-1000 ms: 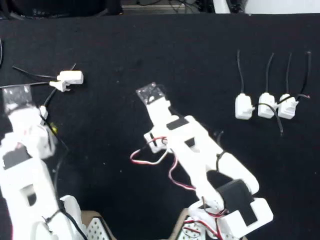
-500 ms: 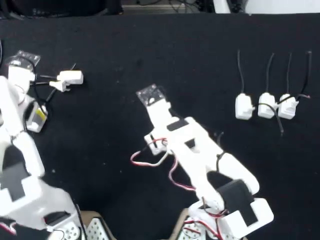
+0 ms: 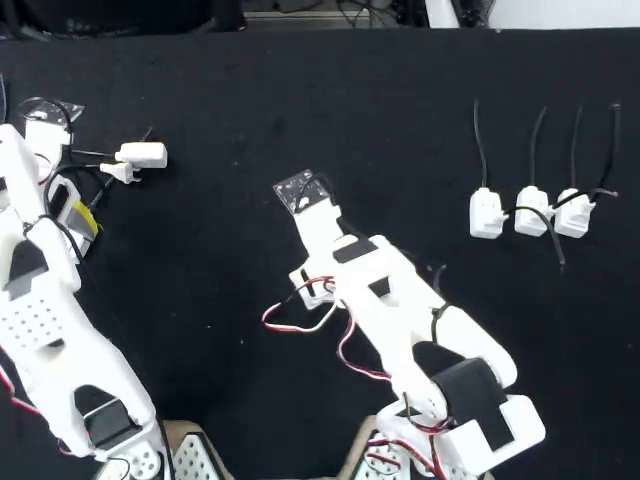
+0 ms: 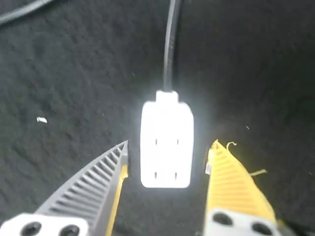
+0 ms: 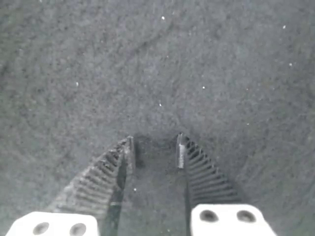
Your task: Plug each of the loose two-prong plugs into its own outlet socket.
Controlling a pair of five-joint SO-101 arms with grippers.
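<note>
When reading the left wrist view, note the left gripper spread wide, fingers either side of a white outlet socket lying on the black table. Note the right gripper narrowly parted above mid-table. Locate three corded white blocks in a row at the table's right side.

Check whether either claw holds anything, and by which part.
Nothing is held. The left claw is open, straddling the white rectangular socket block with gaps either side; the right claw is open over black cloth.
</note>
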